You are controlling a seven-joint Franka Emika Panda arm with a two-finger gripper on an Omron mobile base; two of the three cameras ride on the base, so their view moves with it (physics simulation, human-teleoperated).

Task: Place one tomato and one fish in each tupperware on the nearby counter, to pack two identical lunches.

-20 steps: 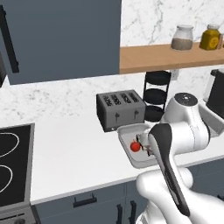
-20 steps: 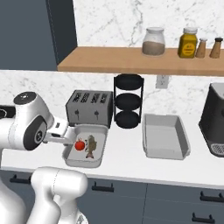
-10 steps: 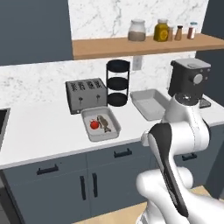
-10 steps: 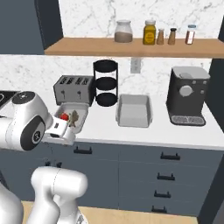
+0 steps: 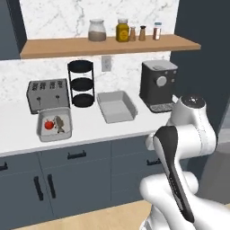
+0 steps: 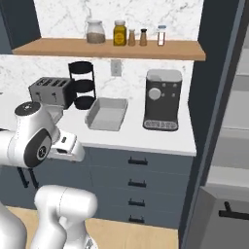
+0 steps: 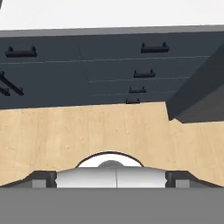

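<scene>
On the white counter (image 5: 90,131) a tupperware (image 5: 55,124) holds a red tomato (image 5: 48,125) and a mottled fish (image 5: 59,124) side by side. A second tupperware (image 5: 117,107) stands bare to its right, to the left of the coffee machine; the right base view shows it too (image 6: 107,114). My gripper (image 7: 111,179) is open, fingertips (image 7: 43,179) far apart with nothing between them. It hangs low in front of the dark cabinets, away from both trays, pointing at drawer fronts and wooden floor.
A slotted grey toaster (image 5: 47,92) and a black tiered stand (image 5: 81,83) sit behind the trays. A black coffee machine (image 5: 157,85) stands at the counter's right end. A wooden shelf (image 5: 108,45) with jars hangs above. A tall dark panel (image 6: 214,97) rises to the right.
The base has driven back and to the right, so the whole scene has slid left and shrunk. The trays and their contents have stayed put. The gripper has stayed open.
</scene>
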